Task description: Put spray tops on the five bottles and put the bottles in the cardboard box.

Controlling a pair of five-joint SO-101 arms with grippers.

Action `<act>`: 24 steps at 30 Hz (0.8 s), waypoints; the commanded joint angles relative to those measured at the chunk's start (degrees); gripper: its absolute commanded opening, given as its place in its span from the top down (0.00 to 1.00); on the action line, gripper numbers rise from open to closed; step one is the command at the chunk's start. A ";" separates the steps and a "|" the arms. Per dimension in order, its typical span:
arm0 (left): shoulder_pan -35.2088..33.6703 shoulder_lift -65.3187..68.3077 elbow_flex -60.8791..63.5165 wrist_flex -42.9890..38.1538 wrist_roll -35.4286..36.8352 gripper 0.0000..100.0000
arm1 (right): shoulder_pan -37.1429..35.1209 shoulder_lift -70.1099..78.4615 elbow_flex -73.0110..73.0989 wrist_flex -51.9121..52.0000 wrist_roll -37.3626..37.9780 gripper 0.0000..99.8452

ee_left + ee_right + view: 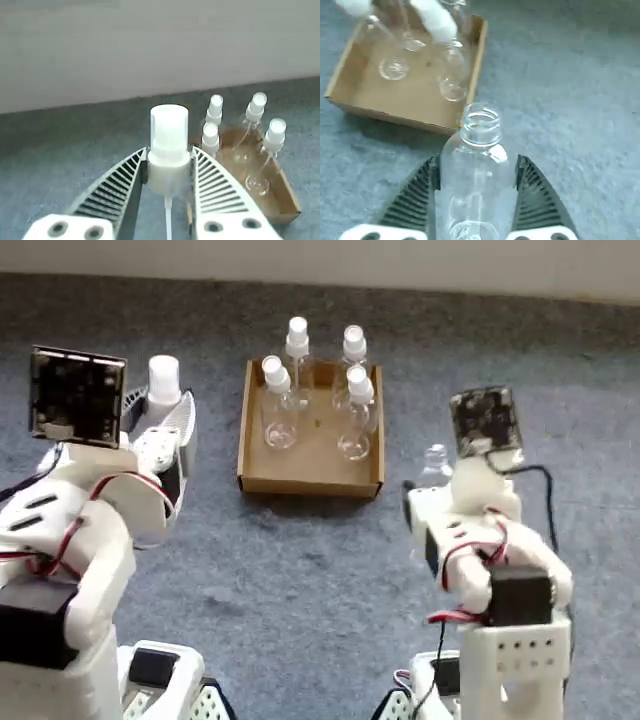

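Left pincer (pixel 169 156) closed tight on white plastic spray top (pixel 169 130), upright. Right pincer (pixel 477 164) clamps clear uncapped bottle (pixel 479 145), near shallow cardboard box (pixel 310 483). Four capped clear bottles (pixel 281 410) stand inside box, on grey tabletop (pixel 300 580).

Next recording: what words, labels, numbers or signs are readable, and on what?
No text can be read.
The brown cardboard box, its four capped clear plastic bottles, the open clear bottle in the right gripper and the white spray top in the left gripper look blank.
Any print on the dark circuit boards is too small to read.
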 commanded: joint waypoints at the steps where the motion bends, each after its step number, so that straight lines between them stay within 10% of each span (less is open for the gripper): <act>1: 7.34 -0.22 -8.84 -4.04 2.55 1.00 | -9.45 -15.96 16.75 -11.03 -0.88 1.00; 11: 25.71 -0.22 -4.62 -18.81 7.03 1.00 | -22.99 -41.36 32.75 -25.19 -0.88 1.00; 24: 30.20 -0.13 10.24 -34.02 6.95 1.00 | -26.77 -41.45 34.68 -25.27 -0.88 1.00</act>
